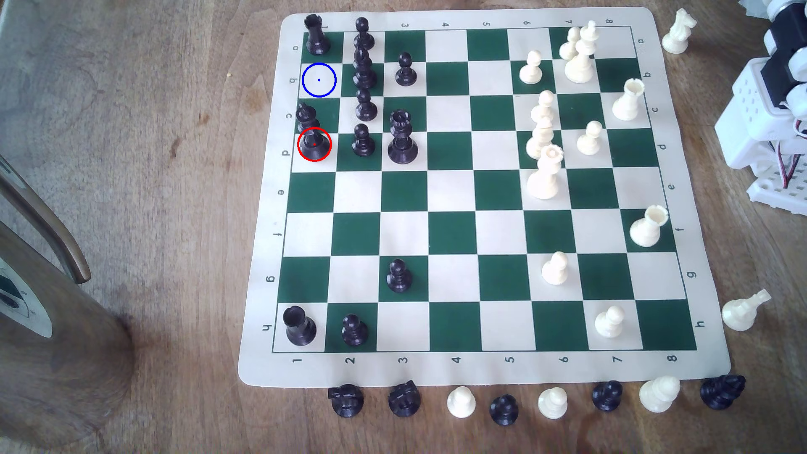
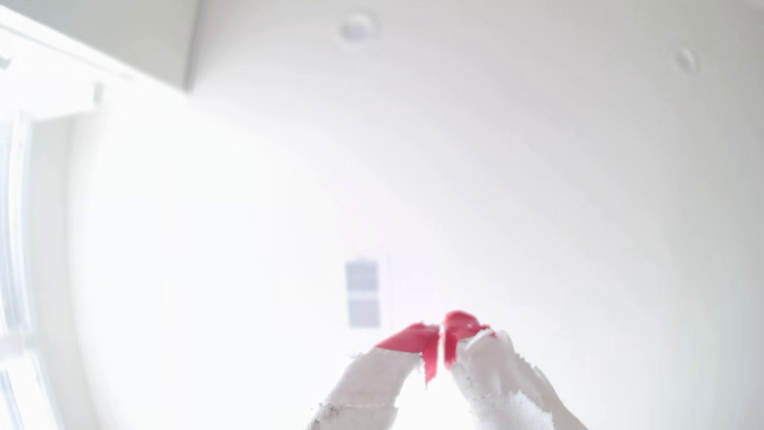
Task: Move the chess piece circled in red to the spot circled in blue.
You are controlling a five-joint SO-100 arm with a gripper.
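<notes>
The red-circled chess piece [image 1: 313, 142] is a tall glossy black piece with a flared base and a pointed tip, standing on a cream square in the board's leftmost column of the exterior view. Two squares farther back in that column is the cream spot with a thin blue ring and centre dot [image 1: 319, 80], and nothing stands on it. My gripper [image 2: 441, 335] faces a bright white wall and ceiling in the wrist view, its red-tipped, white-wrapped fingers [image 2: 417, 340] meeting with nothing between them. The white arm body [image 1: 773, 109] sits off the board at the exterior view's right edge.
A black rook [image 1: 316, 37] stands just behind the blue-ringed square, and black pawns [image 1: 363, 72] fill the neighbouring column. A tall black crowned piece [image 1: 401, 137] is two columns right of the ringed piece. Captured pieces [image 1: 504, 408] line the front edge. A metal object [image 1: 48, 314] stands at the left.
</notes>
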